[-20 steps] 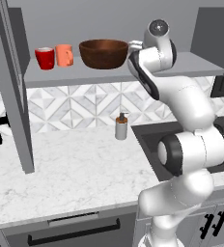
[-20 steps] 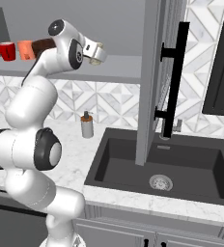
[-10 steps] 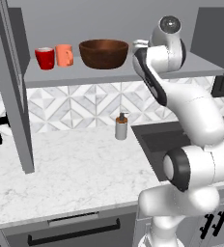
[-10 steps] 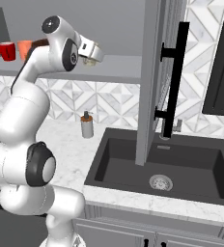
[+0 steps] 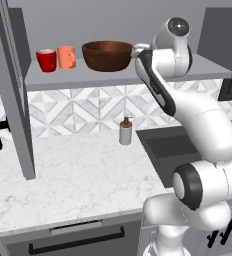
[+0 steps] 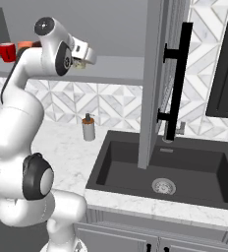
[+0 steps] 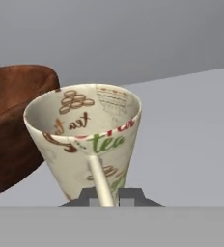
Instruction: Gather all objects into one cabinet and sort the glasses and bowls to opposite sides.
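**Patterned cup pinched by its handle, up at the shelf**

The wooden bowl sits just left of the hand. The beige cup, light, stiff, breakable, hangs from the gripper, clamped on its thin handle; expect wobble.

A pale beige cup, seen close up in the hand view and tilted toward the camera, carries the only readable lettering. On its outer wall, just under the rim, the word "tea" is printed in green lowercase letters. Inside the cup, on the far wall below a cluster of brown coffee-bean shapes, a brown handwritten-style word reads something like "eat" or "tea"; the curve of the wall makes it hard to be sure. Fine lines of smaller print sit on the inner wall to the right, too small to read. A few reddish letter strokes show along the rim, also illegible.
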Controlling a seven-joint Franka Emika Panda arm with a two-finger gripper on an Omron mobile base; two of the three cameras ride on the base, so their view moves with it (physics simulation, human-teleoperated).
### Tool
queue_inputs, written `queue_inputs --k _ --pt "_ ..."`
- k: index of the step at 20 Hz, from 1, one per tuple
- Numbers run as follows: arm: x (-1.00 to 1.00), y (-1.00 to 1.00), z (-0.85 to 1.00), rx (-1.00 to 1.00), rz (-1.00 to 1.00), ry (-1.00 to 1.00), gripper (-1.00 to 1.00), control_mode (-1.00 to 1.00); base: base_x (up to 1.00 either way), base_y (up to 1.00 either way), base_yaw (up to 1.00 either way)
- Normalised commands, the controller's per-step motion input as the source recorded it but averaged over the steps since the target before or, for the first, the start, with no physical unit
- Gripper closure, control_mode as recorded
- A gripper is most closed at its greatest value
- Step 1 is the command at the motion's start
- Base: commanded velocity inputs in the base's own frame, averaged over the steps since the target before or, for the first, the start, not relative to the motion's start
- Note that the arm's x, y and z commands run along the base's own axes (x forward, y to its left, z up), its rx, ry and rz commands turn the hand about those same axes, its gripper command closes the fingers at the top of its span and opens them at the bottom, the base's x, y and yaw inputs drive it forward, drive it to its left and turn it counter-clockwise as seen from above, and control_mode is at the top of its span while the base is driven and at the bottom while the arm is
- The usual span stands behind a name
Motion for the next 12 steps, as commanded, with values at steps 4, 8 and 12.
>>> queue_inputs --k 4,8,12 --pt "-0.02 0.53 0.03 0.0 0.16 0.07 1.0 -1.0 0.0 0.0 0.0" --pt "0.06 0.62 0.04 0.01 0.2 0.07 1.0 -1.0 0.0 0.0 0.0" --pt "0.06 0.6 0.0 0.03 0.21 0.06 1.0 -1.0 0.0 0.0 0.0"
